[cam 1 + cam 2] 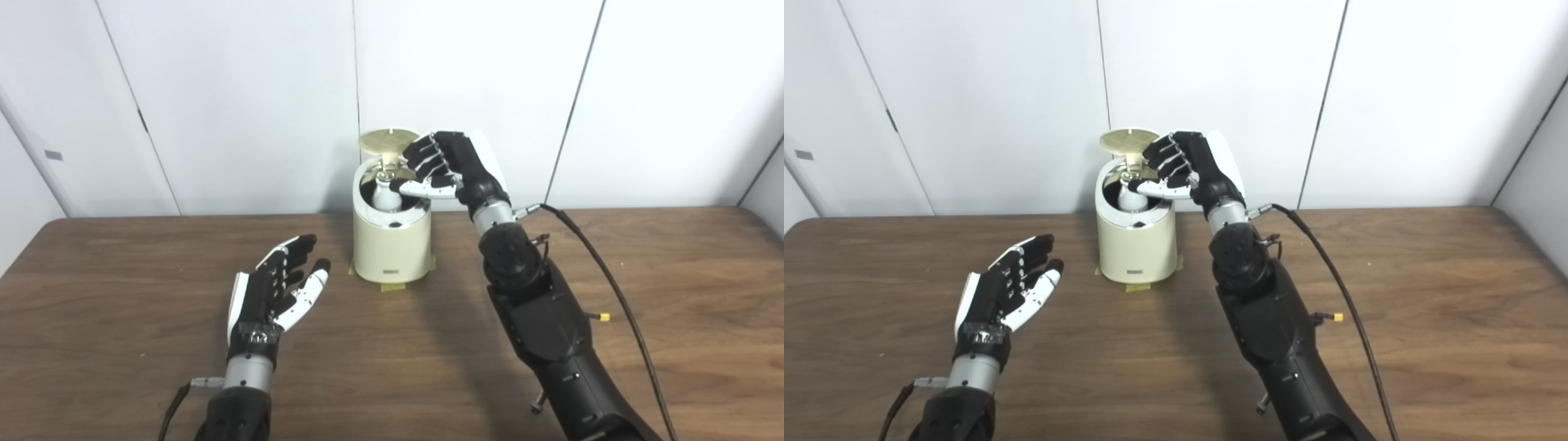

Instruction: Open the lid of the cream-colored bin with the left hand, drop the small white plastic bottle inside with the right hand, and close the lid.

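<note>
The cream-colored bin (392,245) stands at the table's middle back. Its round lid (387,140) is tipped up at the rear. The small white plastic bottle (384,196) sits upright inside the bin's mouth, its top near rim height. My right hand (446,166) hovers over the bin's right rim with fingers loosely curled above and the thumb stretched toward the bottle's shoulder. The bottle is below the fingers, not between them. I cannot tell if the thumb touches it. My left hand (275,291) rests open, palm toward the bin, left of the bin and apart from it.
Yellow tape (392,285) marks the bin's foot on the brown table (674,294). A black cable (612,288) runs along the right arm over the table. White wall panels close in just behind the bin.
</note>
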Controlling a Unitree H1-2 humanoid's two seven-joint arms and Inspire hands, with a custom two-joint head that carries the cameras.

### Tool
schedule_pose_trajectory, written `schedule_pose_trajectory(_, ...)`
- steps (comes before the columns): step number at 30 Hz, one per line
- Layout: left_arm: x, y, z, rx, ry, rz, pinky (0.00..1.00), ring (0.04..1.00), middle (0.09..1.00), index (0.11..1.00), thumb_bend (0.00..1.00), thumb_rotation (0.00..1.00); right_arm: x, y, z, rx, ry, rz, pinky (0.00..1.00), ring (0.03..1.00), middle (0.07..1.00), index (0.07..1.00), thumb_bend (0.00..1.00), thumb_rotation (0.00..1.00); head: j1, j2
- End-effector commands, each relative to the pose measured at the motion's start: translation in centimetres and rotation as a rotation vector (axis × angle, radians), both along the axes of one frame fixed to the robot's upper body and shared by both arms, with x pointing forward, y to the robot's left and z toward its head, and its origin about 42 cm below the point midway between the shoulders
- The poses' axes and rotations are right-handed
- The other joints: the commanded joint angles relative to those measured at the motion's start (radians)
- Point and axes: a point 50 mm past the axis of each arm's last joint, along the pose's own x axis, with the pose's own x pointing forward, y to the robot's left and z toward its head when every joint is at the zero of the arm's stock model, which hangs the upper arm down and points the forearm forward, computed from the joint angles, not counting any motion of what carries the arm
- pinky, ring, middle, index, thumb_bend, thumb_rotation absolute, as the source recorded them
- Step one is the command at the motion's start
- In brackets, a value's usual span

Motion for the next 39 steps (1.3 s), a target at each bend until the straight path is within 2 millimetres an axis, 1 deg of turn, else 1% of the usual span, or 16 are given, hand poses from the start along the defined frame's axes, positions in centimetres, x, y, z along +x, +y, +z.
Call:
schedule_pose_trajectory(1,0.7,-0.3,1.7,-0.003,-0.075,-0.002,0.84,0.861,0.834,0.801,0.44,0.3,0.1,-0.2,2.8,0.02,-0.074,0.012,0.42,0.486,0.513,0.473,0.53,0.0,0.001,0.0)
schedule_pose_trajectory(6,0.8,0.0,1.6,-0.012,-0.081,-0.004,0.82,0.851,0.832,0.802,0.43,0.27,-0.4,-1.2,2.6,0.083,-0.066,0.007,0.42,0.479,0.512,0.472,0.53,0.0,-0.003,-0.002)
schedule_pose_trajectory(10,0.8,0.2,1.5,-0.006,-0.081,-0.006,0.83,0.853,0.831,0.797,0.43,0.27,-0.8,-2.2,2.5,0.115,-0.056,-0.015,0.4,0.461,0.51,0.471,0.53,0.0,-0.005,-0.004)
schedule_pose_trajectory(15,0.8,0.3,1.3,-0.01,-0.077,-0.006,0.82,0.85,0.828,0.792,0.44,0.26,-1.4,-4.2,1.7,0.182,-0.024,-0.022,0.41,0.477,0.521,0.468,0.53,0.0,-0.005,-0.005)
schedule_pose_trajectory(17,0.9,0.5,1.3,-0.019,-0.079,-0.004,0.81,0.844,0.826,0.794,0.44,0.25,-2.1,-5.3,1.2,0.176,-0.012,-0.052,0.41,0.479,0.519,0.469,0.53,0.0,-0.005,-0.004)
schedule_pose_trajectory(19,0.9,0.6,1.2,-0.022,-0.078,-0.003,0.8,0.837,0.824,0.802,0.43,0.25,-2.6,-6.0,1.0,0.177,-0.003,-0.069,0.42,0.486,0.518,0.47,0.53,0.0,-0.005,-0.004)
schedule_pose_trajectory(25,0.8,1.1,1.0,-0.084,-0.073,0.005,0.77,0.806,0.814,0.838,0.44,0.23,-5.5,-9.3,-1.5,0.262,0.026,-0.087,0.39,0.46,0.489,0.486,0.53,0.0,-0.003,0.002)
schedule_pose_trajectory(28,0.8,1.4,1.0,-0.089,-0.074,-0.002,0.77,0.804,0.818,0.85,0.42,0.21,-6.9,-10.3,-3.0,0.256,0.052,-0.101,0.44,0.499,0.493,0.489,0.52,0.0,-0.001,0.004)
schedule_pose_trajectory(30,0.8,1.6,0.9,-0.092,-0.072,-0.004,0.77,0.801,0.815,0.85,0.41,0.21,-8.0,-10.9,-4.1,0.29,0.08,-0.101,0.48,0.543,0.502,0.484,0.52,0.0,-0.005,0.004)
schedule_pose_trajectory(32,0.8,1.8,0.9,-0.101,-0.068,-0.007,0.77,0.806,0.82,0.85,0.41,0.21,-8.9,-11.4,-5.1,0.351,0.107,-0.084,0.54,0.615,0.632,0.494,0.51,0.12,-0.011,0.006)
schedule_pose_trajectory(34,0.7,1.8,0.9,-0.103,-0.07,-0.016,0.8,0.817,0.83,0.856,0.39,0.22,-9.7,-11.7,-5.7,0.373,0.122,-0.069,0.62,0.681,0.695,0.497,0.51,0.16,-0.013,0.008)
schedule_pose_trajectory(35,0.8,1.9,0.9,-0.106,-0.072,-0.025,0.81,0.824,0.84,0.865,0.37,0.24,-10.2,-11.9,-6.0,0.372,0.126,-0.062,0.67,0.728,0.737,0.641,0.56,0.35,-0.013,0.009)
schedule_pose_trajectory(36,0.8,2.0,0.9,-0.11,-0.074,-0.035,0.82,0.836,0.852,0.875,0.36,0.28,-10.7,-12.1,-6.2,0.365,0.128,-0.061,0.7,0.764,0.769,0.704,0.57,0.45,-0.013,0.01)
schedule_pose_trajectory(37,0.9,2.0,0.9,-0.113,-0.075,-0.042,0.84,0.85,0.864,0.886,0.35,0.36,-11.0,-12.2,-6.3,0.361,0.128,-0.061,0.74,0.795,0.797,0.747,0.56,0.52,-0.013,0.01)
schedule_pose_trajectory(38,1.0,2.1,0.9,-0.113,-0.075,-0.047,0.85,0.858,0.87,0.892,0.34,0.4,-11.4,-12.4,-6.5,0.351,0.128,-0.063,0.75,0.811,0.811,0.768,0.55,0.55,-0.013,0.01)
schedule_pose_trajectory(39,1.2,2.1,1.0,-0.11,-0.077,-0.052,0.85,0.862,0.875,0.894,0.34,0.47,-11.6,-12.6,-6.7,0.343,0.127,-0.064,0.77,0.828,0.831,0.794,0.55,0.59,-0.013,0.01)
